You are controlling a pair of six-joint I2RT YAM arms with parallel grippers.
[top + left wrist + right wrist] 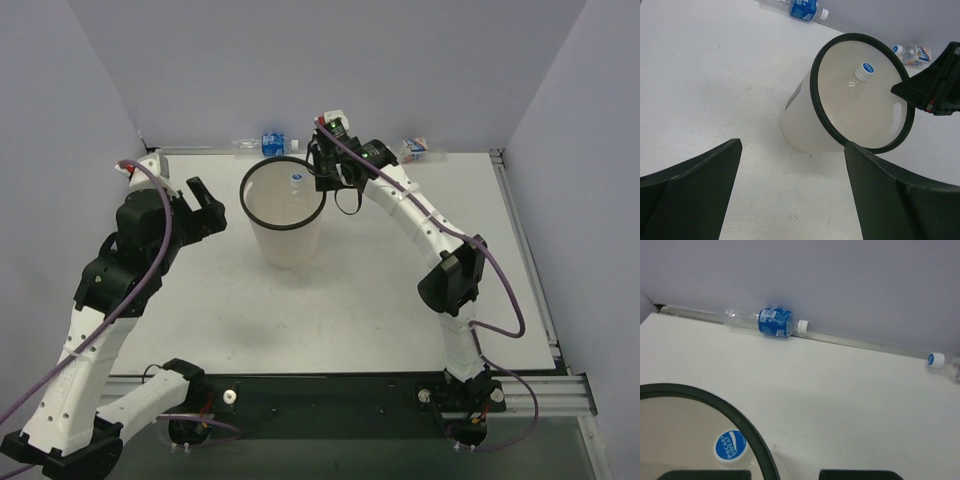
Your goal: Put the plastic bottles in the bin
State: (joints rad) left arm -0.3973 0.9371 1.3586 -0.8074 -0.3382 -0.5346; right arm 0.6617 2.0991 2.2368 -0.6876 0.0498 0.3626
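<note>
Bin: translucent whitish bucket with thin black rim, tapering downward. Upright on white worktop, towards the far side and left of the middle.

Plain bottle: clear, white cap with blue print. Inside the bin, cap upward, showing from above in all three views.

Blue-label bottle: clear, white cap. On its side at the far edge of the worktop, along the foot of the back wall, just behind the bin. Cap end to the right in the right wrist view.

Red-and-white-label bottle: on its side at the same far edge, right of the bin, well apart from the blue-label bottle. Only the cap end visible in the right wrist view.

Left tool: black fingers spread wide, nothing between them. Held above the worktop left of the bin, clear of it, pointing towards it.

Right tool: above the far right part of the bin's rim. Fingers nearly closed, nothing held; only the tips in view at the bottom edge of its own camera.
</note>
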